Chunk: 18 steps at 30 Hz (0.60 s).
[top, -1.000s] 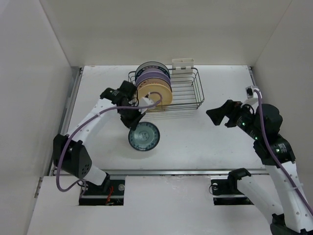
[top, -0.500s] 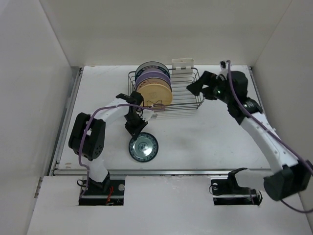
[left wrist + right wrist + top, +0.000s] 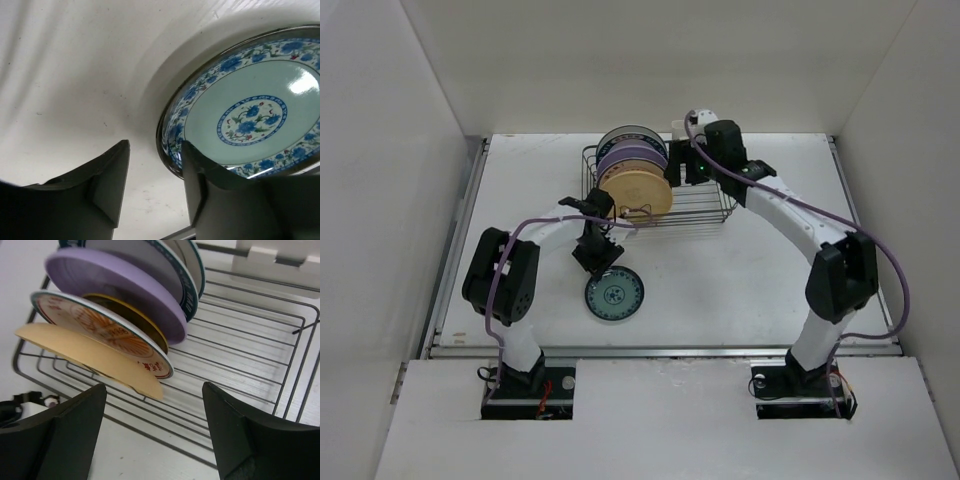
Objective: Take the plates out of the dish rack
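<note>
The small teal patterned plate point(image 3: 614, 296) point(image 3: 250, 117) lies flat on the table in front of the dish rack point(image 3: 708, 207) point(image 3: 260, 355). My left gripper point(image 3: 599, 256) point(image 3: 155, 145) hovers just over its far-left rim, open, with the rim partly between the fingers. Several plates stand on edge in the rack's left end: yellow-tan point(image 3: 638, 193) point(image 3: 85, 357) in front, then white with orange pattern point(image 3: 100, 322), dark gold-centred point(image 3: 132, 315), lavender point(image 3: 632, 158) point(image 3: 115, 280) and white-grey dark-rimmed point(image 3: 165, 260). My right gripper point(image 3: 682, 172) point(image 3: 154, 386) hangs open over the rack, right of the plates, holding nothing.
A white plastic holder point(image 3: 692, 127) point(image 3: 275, 257) sits on the rack's far side, partly behind my right arm. White walls close in the table on the left, back and right. The left arm's purple cable point(image 3: 535, 225) loops near the rack's front-left corner.
The left gripper opened and let go of the teal plate, which now lies flat. The right arm swung left from the table's right side to above the rack.
</note>
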Motion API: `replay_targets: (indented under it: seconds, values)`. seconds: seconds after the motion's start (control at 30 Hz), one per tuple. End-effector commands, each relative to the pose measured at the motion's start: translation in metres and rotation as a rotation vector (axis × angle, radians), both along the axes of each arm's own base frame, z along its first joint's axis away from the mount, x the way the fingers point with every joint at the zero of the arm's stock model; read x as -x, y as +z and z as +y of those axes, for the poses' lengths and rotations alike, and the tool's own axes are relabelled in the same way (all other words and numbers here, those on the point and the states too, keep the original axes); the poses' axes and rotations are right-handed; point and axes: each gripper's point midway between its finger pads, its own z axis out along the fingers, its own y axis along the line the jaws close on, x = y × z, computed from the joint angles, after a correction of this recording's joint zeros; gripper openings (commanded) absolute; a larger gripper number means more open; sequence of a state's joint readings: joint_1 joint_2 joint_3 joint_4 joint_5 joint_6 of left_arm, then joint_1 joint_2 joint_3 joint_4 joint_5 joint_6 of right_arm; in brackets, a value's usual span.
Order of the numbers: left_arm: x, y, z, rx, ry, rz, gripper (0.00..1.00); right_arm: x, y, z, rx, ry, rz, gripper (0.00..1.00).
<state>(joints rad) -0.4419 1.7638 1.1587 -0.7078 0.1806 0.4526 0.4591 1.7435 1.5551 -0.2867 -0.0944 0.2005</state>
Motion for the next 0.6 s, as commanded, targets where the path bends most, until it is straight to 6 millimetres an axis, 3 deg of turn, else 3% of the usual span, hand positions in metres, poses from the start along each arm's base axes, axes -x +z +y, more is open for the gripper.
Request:
replay_targets:
  seconds: [0.0,0.03,0.13,0.33,0.37,0.43,0.47,0.57]
  values:
    - [-0.01,0.011,0.008,-0.01,0.021,-0.077,0.42,-0.009,0.004,0.018,0.105,0.065,-0.095,0.82]
    - [-0.011,0.017,0.01,-0.005,0.03,-0.088,0.47,-0.009,0.002,0.024,0.119,0.076,-0.101,0.8]
    - [0.0,0.028,0.016,0.002,0.038,-0.073,0.49,-0.011,-0.007,0.038,0.146,0.114,-0.11,0.76]
    - [0.011,0.053,0.024,0.011,0.056,-0.053,0.53,-0.022,-0.018,0.048,0.145,0.111,-0.124,0.61]
    - [0.013,0.053,0.028,-0.01,0.058,-0.051,0.54,-0.023,-0.026,0.049,0.152,0.113,-0.11,0.51]
    - [0.014,0.06,0.03,-0.022,0.071,-0.053,0.54,-0.028,-0.02,0.05,0.15,0.102,-0.125,0.37]
    - [0.015,0.063,0.032,-0.032,0.087,-0.048,0.54,-0.028,-0.023,0.047,0.16,0.094,-0.116,0.22]
    - [0.021,0.074,0.034,-0.045,0.095,-0.018,0.55,-0.022,-0.007,0.037,0.187,0.085,-0.158,0.1]
